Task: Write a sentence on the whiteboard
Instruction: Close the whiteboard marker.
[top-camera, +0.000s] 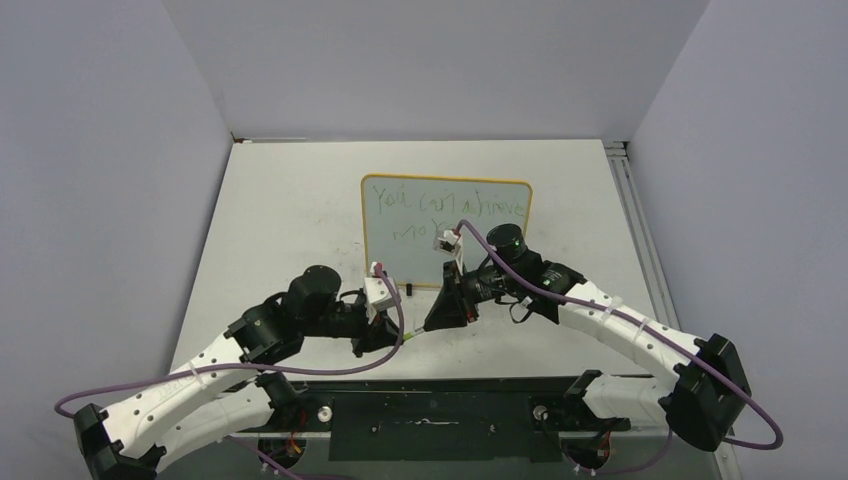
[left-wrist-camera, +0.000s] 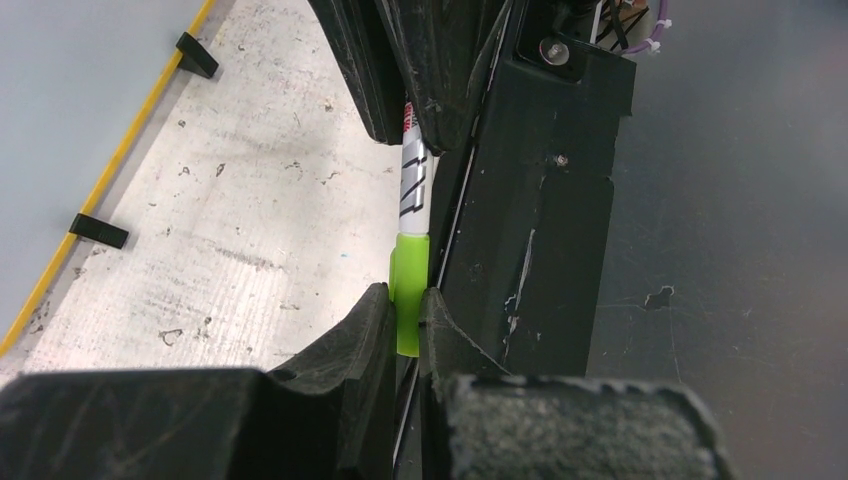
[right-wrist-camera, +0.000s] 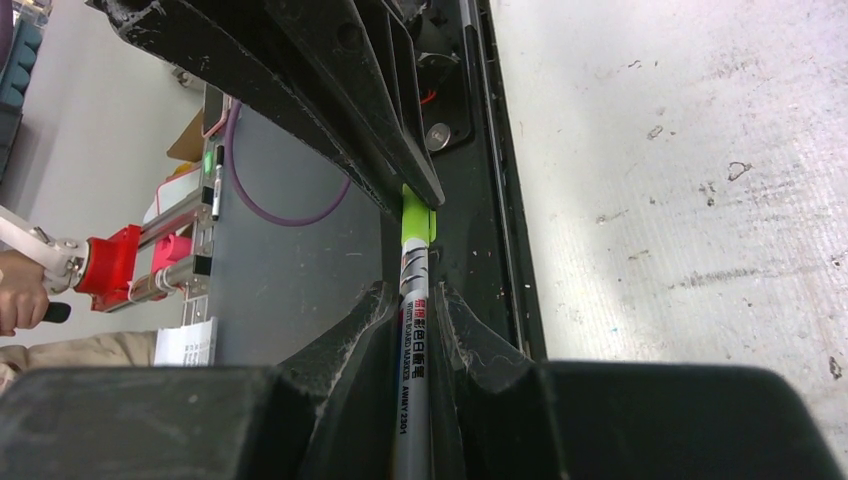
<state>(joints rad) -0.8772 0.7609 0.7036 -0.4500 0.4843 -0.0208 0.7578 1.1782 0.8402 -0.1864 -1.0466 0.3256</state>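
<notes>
The whiteboard (top-camera: 400, 258), yellow-framed, stands upright at mid-table, and the green sentence (top-camera: 445, 208) runs across it in two lines. Just in front of it both grippers meet on one marker pen (top-camera: 408, 331). My left gripper (left-wrist-camera: 408, 300) is shut on the pen's green cap (left-wrist-camera: 410, 265). My right gripper (right-wrist-camera: 418, 295) is shut on the white printed barrel (right-wrist-camera: 412, 345), whose cap (right-wrist-camera: 417, 222) goes into the left fingers (right-wrist-camera: 330, 100). In the left wrist view the board's edge (left-wrist-camera: 70, 100) and its two black clip feet (left-wrist-camera: 98, 231) lie to the left.
A black base plate (top-camera: 440, 425) spans the table's near edge below the pen. A metal rail (top-camera: 630, 200) lines the table's right side. Grey walls enclose three sides. Purple cables (top-camera: 560, 295) loop over both arms. A person's hand with a red device (right-wrist-camera: 60, 265) shows off-table.
</notes>
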